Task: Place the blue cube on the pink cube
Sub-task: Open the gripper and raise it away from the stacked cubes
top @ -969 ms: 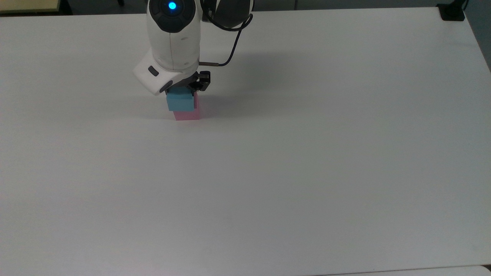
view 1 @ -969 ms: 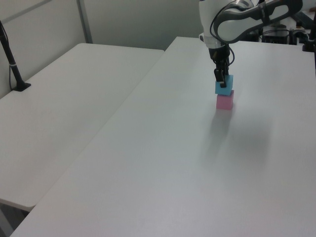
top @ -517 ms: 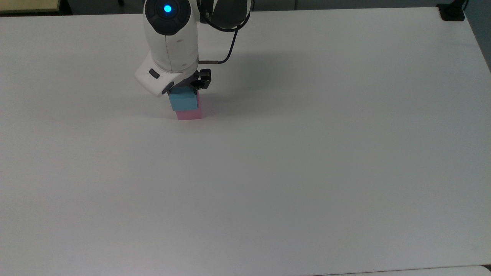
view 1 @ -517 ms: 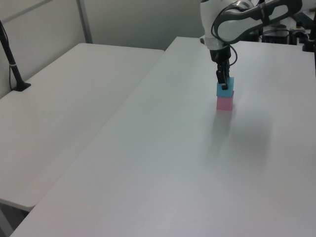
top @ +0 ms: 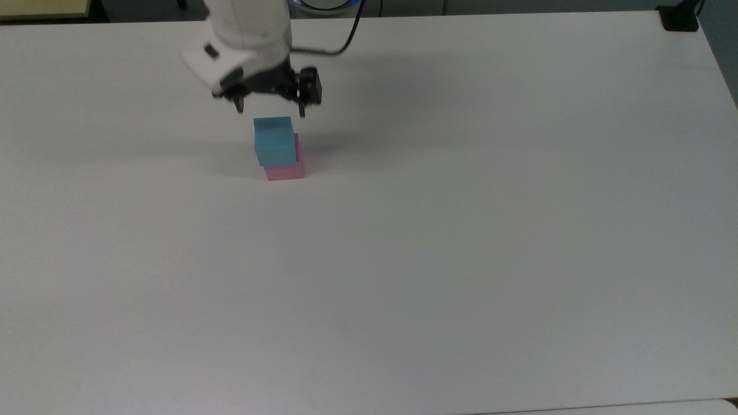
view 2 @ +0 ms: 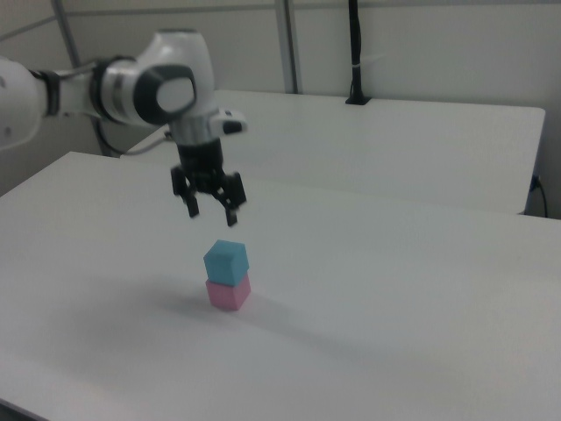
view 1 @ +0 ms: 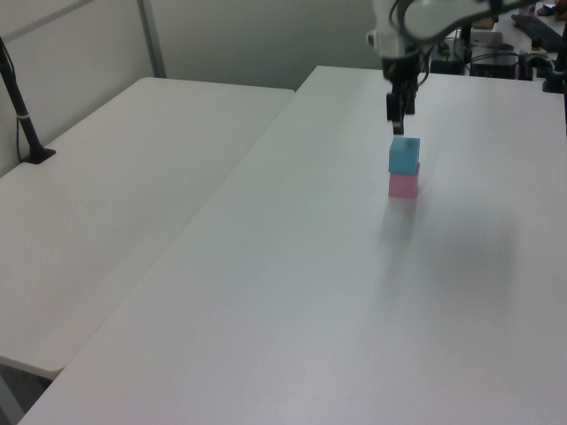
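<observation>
Resting blue cube (top: 274,141) atop pink cube (top: 285,171)

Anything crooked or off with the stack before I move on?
Slightly. The blue cube rests on the pink cube but is shifted toward the top view's left, leaving a pink strip exposed on its right. The gripper hangs open above, clear of both. Nothing else looks odd.

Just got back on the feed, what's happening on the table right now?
The blue cube sits stacked on the pink cube on the white table, a little offset from it in the top view. The gripper hangs above the stack with its fingers open and holds nothing; there is a clear gap between it and the blue cube in the right view. As things lie, the stacking looks done.
</observation>
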